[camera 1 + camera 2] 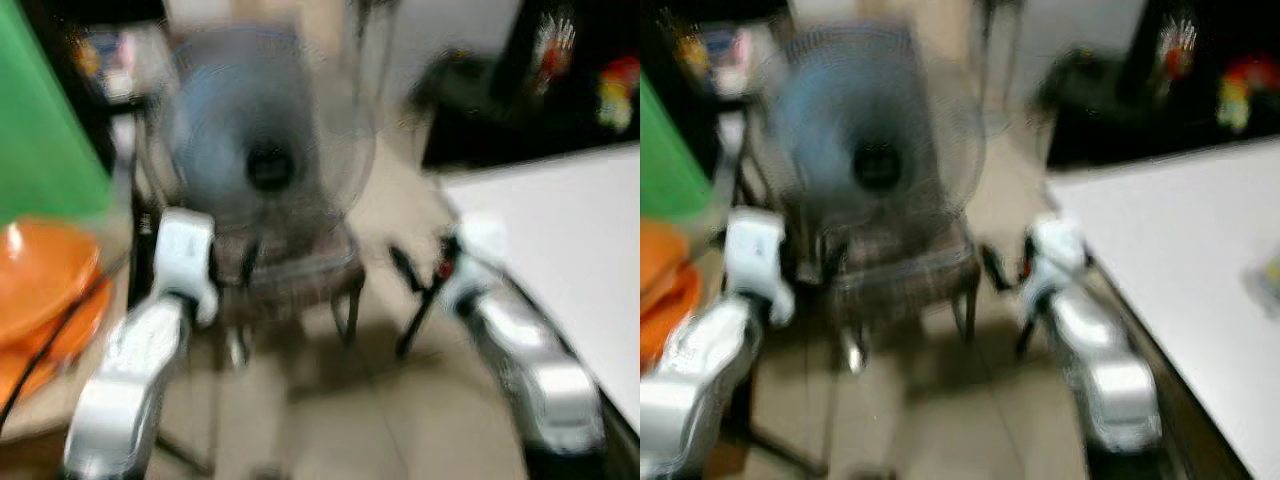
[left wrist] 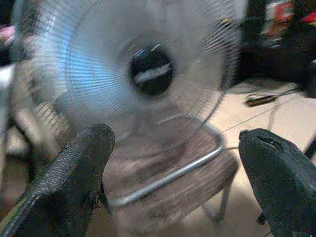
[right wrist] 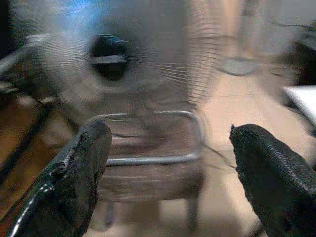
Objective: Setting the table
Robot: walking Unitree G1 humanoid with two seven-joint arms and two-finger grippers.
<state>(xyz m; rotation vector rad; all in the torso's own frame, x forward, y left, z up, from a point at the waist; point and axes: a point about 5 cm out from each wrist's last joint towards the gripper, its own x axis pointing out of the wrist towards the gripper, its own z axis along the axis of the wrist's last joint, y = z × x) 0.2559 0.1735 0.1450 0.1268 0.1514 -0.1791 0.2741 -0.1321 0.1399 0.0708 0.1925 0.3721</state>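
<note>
Blurred head views. Straight ahead, a round wire-caged pedestal fan with pale blue blades and a black hub (image 1: 268,140), standing on a small chair with a brownish woven seat and bent metal-tube frame (image 1: 295,268) on a beige tiled floor (image 1: 400,400). At the left edge, shallow orange bowls (image 1: 40,275) stacked one in another on a low surface, nothing visible inside the top one; a dark cable draped across their near rim. Behind them, a large green panel (image 1: 45,120). At the right, the corner and near edge of a white-topped table (image 1: 560,240), with a small blurred object by its far right edge in the right eye view, too soft to identify.

Left gripper (image 2: 180,168) raised before the chair, black textured fingers (image 2: 74,168) spread wide apart, nothing between them. Right gripper (image 3: 170,173) likewise wide apart and holding nothing, aimed at the chair seat and fan, beside the table's left edge.
</note>
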